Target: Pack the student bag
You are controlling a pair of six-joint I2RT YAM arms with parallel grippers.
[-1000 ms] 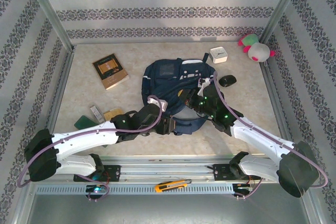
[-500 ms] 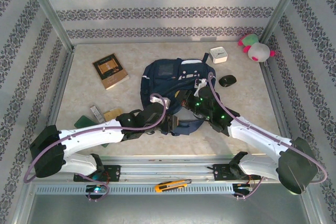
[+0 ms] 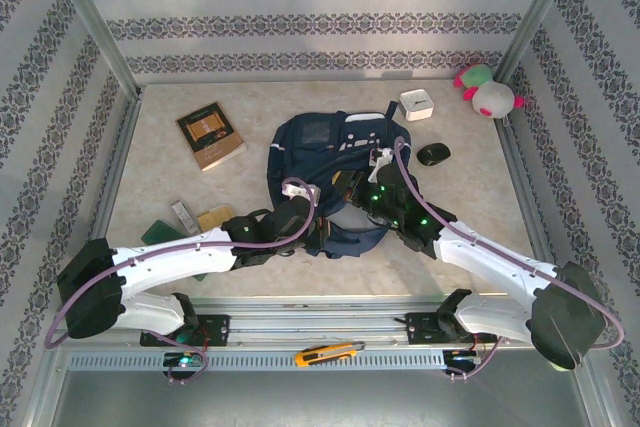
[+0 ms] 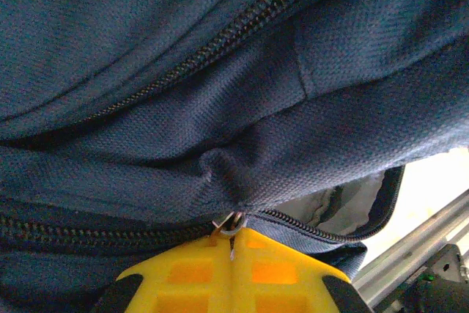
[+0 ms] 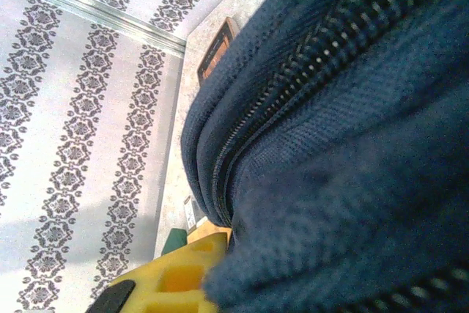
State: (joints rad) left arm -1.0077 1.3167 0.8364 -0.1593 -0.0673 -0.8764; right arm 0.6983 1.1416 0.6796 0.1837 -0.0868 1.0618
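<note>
A utility knife (image 3: 328,354) lies on the near rail. Just past it the left gripper (image 4: 231,248), fingers pressed together, pinches the zip ring (image 4: 230,223) at the near, open end of the student bag (image 3: 325,142). The right gripper (image 3: 352,192) is closed, buried in bag cloth. The bag lies in the middle of the desk (image 3: 480,212), long axis near to far, white patches far, bare desk on either side. Beyond: a book (image 3: 210,135), title unreadable, and a mouse (image 3: 433,154)
</note>
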